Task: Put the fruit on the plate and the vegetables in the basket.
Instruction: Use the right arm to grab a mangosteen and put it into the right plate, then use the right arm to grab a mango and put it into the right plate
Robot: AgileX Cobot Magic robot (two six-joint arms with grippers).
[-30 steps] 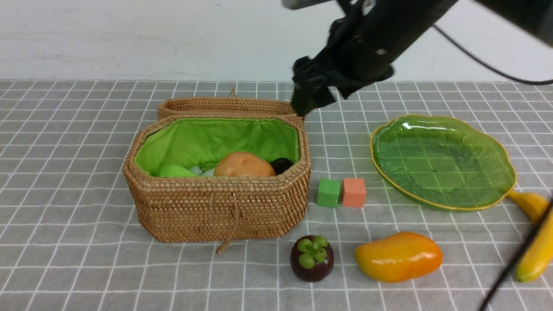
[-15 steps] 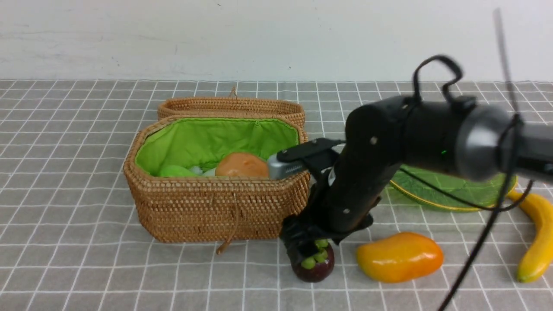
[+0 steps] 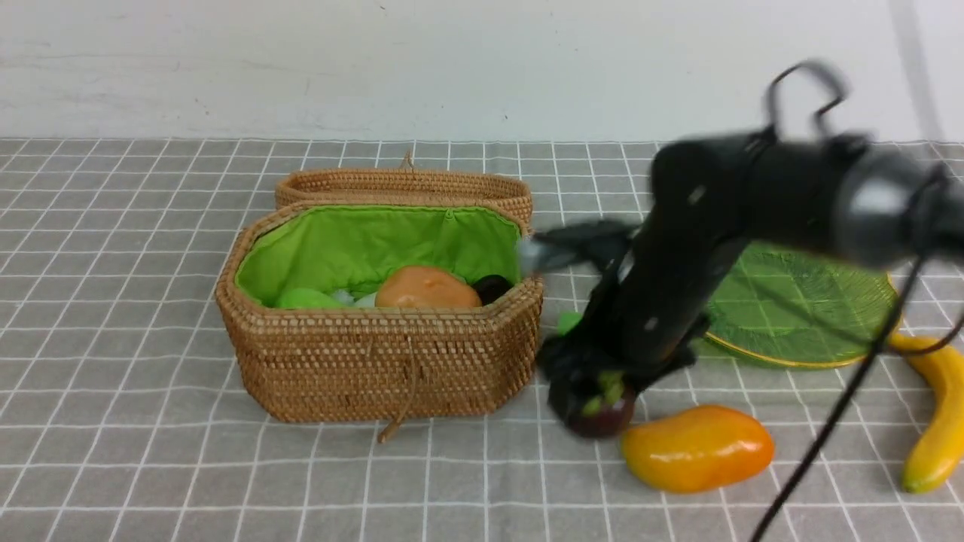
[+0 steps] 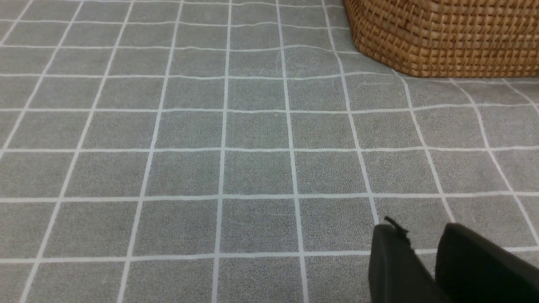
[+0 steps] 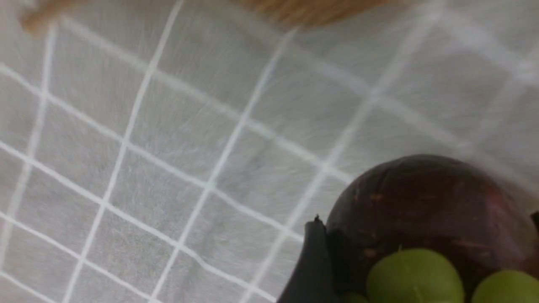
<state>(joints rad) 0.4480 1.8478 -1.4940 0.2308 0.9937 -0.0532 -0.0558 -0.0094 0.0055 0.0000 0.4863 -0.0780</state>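
Mangosteen (image 3: pixel 600 412) is clenched in the right claw (image 3: pixel 595 395), just beside one mango (image 3: pixel 697 448). One banana (image 3: pixel 934 429) lies on the counter (image 3: pixel 113 339) beside the plate (image 3: pixel 813 309). One basket (image 3: pixel 384 361) holds a potato (image 3: pixel 427 287), a green piece (image 3: pixel 309 299) and a dark eggplant (image 3: pixel 491 287) end. The left claw (image 4: pixel 423 248) is narrowly parted and empty.

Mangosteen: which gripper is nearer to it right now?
Right. The right gripper grips the mangosteen; the left gripper is over bare cloth by the basket, mangosteen outside its view.
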